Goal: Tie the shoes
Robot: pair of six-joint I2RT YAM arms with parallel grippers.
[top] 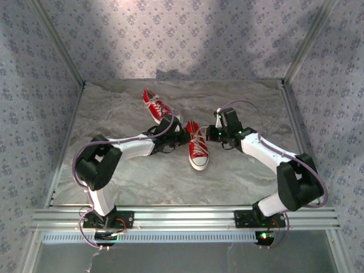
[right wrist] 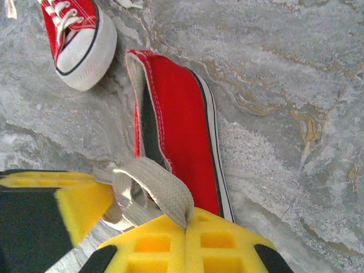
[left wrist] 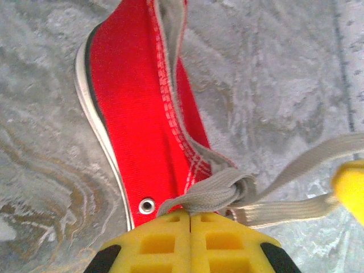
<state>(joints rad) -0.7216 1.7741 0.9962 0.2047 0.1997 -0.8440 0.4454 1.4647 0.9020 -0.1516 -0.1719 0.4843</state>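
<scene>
Two red shoes lie on the marbled table: one far back, one in the middle with its white toe cap toward me. Both grippers meet over the middle shoe's laces. My left gripper is shut on a white lace just below a knot, beside the shoe's red side. The right gripper has its yellow fingers shut on a flat loop of lace next to the same shoe. From above, the left gripper and right gripper flank the shoe's opening.
The far shoe's toe cap lies close behind the middle shoe. Patterned walls enclose the table on three sides, and a metal rail runs along the near edge. The left gripper's yellow pad sits close to the right gripper.
</scene>
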